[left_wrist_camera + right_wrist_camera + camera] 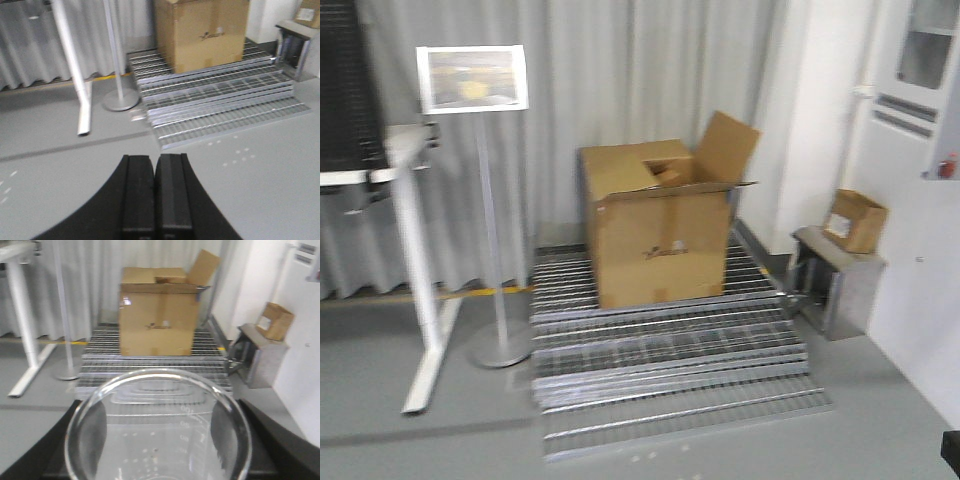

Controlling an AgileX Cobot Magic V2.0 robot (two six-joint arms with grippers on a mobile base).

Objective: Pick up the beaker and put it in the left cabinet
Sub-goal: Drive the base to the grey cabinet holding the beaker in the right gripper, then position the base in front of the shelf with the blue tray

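While right gripper (159, 450) clamps the glass beaker (157, 415) by its sides, left gripper (155, 167) is pressed together, holding nothing; open cardboard box (157, 315) stands beyond on metal gratings (100, 365).

Grey floor (380, 440) carries stacked gratings (670, 375) and a sign stand (500, 345).

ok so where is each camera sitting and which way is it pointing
Exterior front-facing: set high, looks forward and slightly down at the cardboard box on metal gratings; no arm shows.
Left wrist: behind the left hand, shut and empty, aimed low across the floor to the metal gratings.
Right wrist: behind the right hand, looking over the beaker it grips toward the cardboard box.
Shared: all three see the cardboard box and metal gratings.
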